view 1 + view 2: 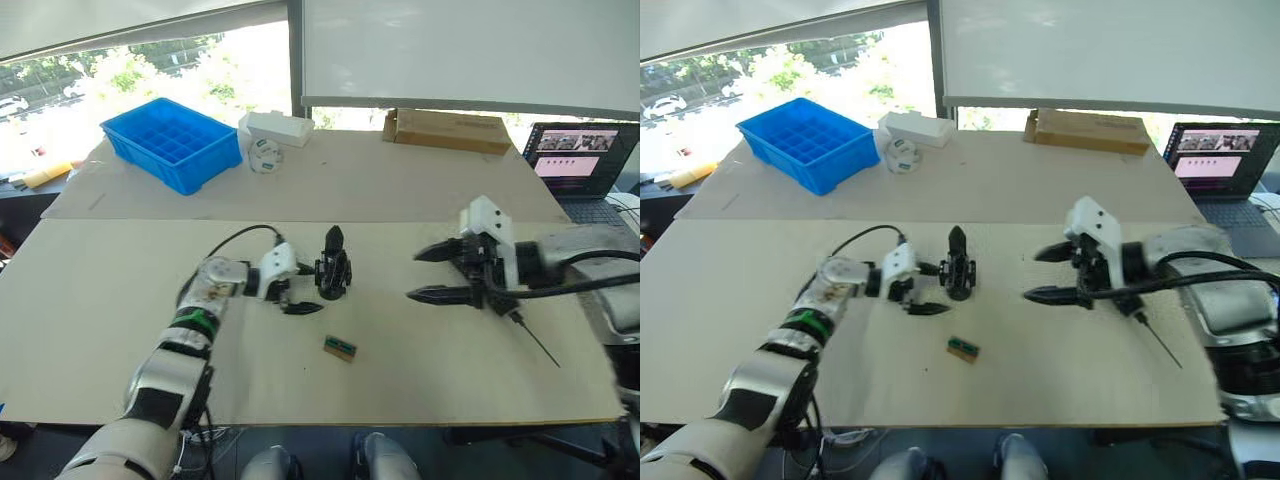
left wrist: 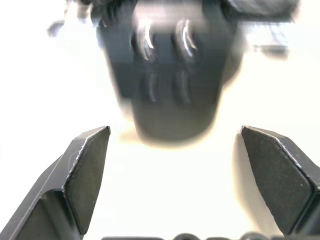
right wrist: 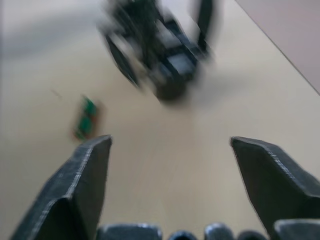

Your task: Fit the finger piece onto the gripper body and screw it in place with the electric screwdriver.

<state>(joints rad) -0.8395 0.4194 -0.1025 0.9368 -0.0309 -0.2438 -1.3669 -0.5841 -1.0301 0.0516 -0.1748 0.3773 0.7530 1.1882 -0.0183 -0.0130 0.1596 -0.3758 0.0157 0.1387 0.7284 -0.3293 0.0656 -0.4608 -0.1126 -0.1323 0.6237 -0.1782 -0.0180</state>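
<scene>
My beige paper-covered desk [image 1: 420, 190] meets bright windows; both end effectors, left [image 1: 300, 290] and right [image 1: 428, 275], gape wide, seemingly empty, flanking the black pointed gripper body [image 1: 333, 266].

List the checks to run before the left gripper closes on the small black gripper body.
1. Left gripper open: ok, fingers spread wide.
2. Small black gripper body with pointed finger upright on the table: ok.
3. Gripper body between the left fingers: not ok, it sits just ahead of their tips.
4. Right gripper open and apart from the gripper body: ok.
5. Black wedge-shaped plastic finger piece located: cannot tell.
6. Black pen-style electric screwdriver in hand: not ok, its thin metal bit shows on the table behind the right gripper, not held.
</scene>
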